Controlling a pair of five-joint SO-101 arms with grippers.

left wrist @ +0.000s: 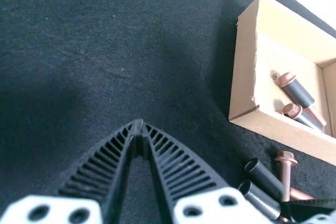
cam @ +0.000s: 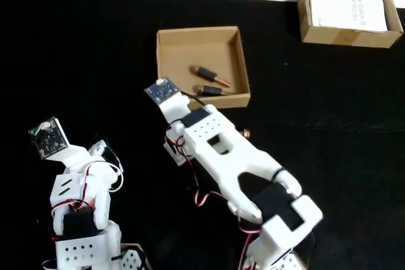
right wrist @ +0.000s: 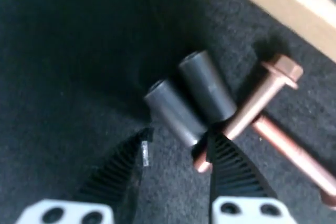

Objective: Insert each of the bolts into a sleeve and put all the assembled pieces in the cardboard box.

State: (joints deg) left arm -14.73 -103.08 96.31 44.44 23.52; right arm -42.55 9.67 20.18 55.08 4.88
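Nearest, at the near left, the left claw (left wrist: pixel 137 129) is clenched tip to tip w/ nothing in it. It hangs over bare black cloth table (left wrist: pixel 79 35), well apart from the parts. Farther in, mid-table, the right claw (right wrist: pixel 178 137) is spread fairly wide, approx. enough to straddle one sleeve, and grasps nothing. It sits low over the loose parts just on the near side of the box. One dark grey cylindrical sleeve (right wrist: pixel 170 111) lies w/ its near end btwn the jaws. One fingertip (right wrist: pixel 212 148) is touching or just beside that sleeve's end and the shank of a copper-coloured flanged bolt (right wrist: pixel 262 95); can't tell which. A second grey sleeve (right wrist: pixel 207 85) lies side by side w/ the first, touching it, and a second copper bolt (right wrist: pixel 294 153) meets the first bolt at an angle. Both sleeves look empty, i.e. 2 bolts not yet inserted. Beyond them, the shallow open brown cardboard box (cam: pixel 166 61) holds 2 assembled pieces, one (cam: pixel 212 75) just far of the other (cam: pixel 212 90), each a bolt inside a sleeve. Judging by that, approx. half done: 2 of 4 sets boxed, 2 left to mate & drop in. At the far right stands a smaller cardboard box (cam: pixel 316 30) w/ a white sheet in it, prob. not part of the job.
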